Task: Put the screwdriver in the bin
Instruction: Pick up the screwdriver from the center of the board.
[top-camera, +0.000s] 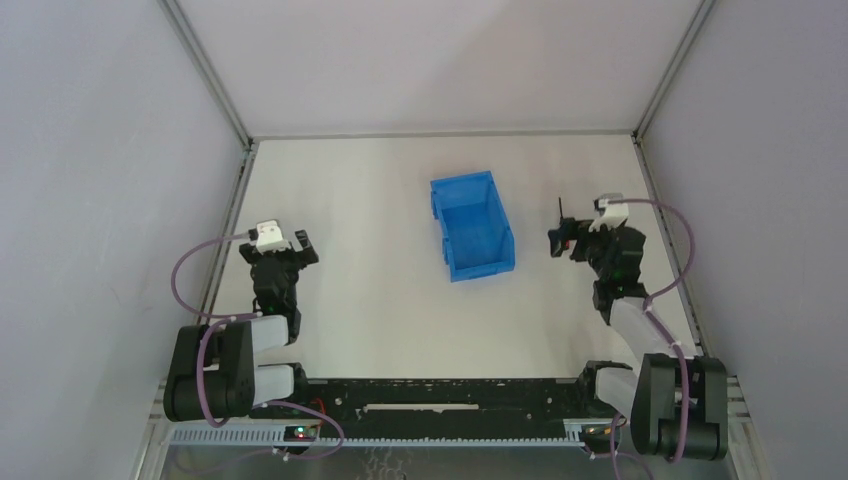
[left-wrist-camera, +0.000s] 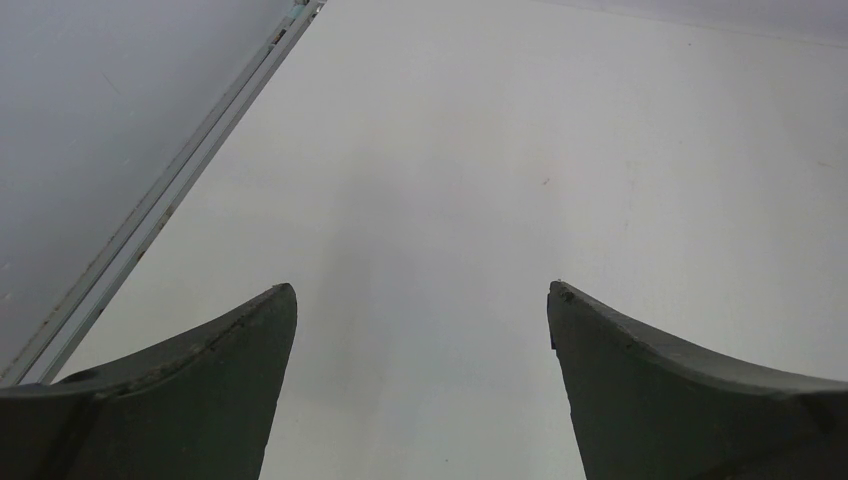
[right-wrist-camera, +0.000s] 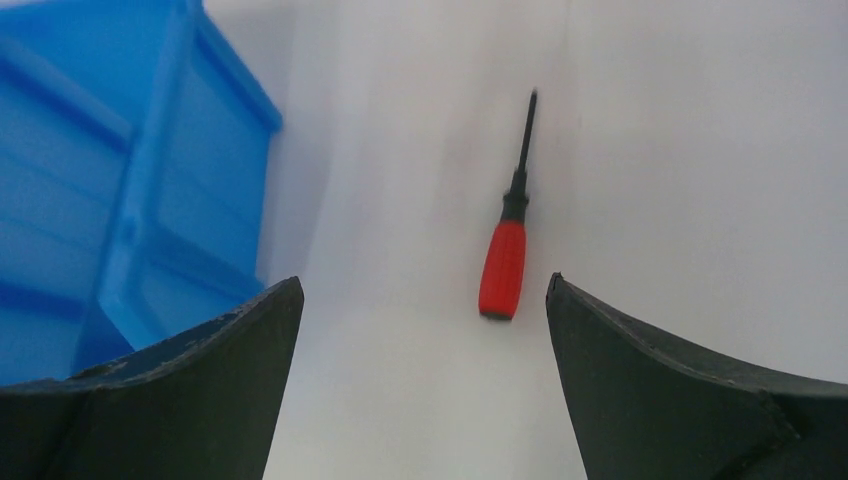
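Observation:
The screwdriver (right-wrist-camera: 503, 270) has a red handle and a thin black shaft and lies flat on the white table, shaft pointing away from me. My right gripper (right-wrist-camera: 423, 290) is open and empty; the handle's near end lies just ahead of the tips, closer to the right finger. In the top view the right gripper (top-camera: 566, 240) covers the handle, and only the shaft (top-camera: 561, 209) shows. The blue bin (top-camera: 472, 225) stands upright left of it and also shows in the right wrist view (right-wrist-camera: 120, 170). My left gripper (top-camera: 290, 255) is open and empty (left-wrist-camera: 422, 290), far left of the bin.
Grey enclosure walls with metal frame rails (top-camera: 240, 190) border the table on the left, right and back. The left rail also runs along the left wrist view (left-wrist-camera: 170, 190). The arm bases and a black cable track (top-camera: 440, 395) sit at the near edge.

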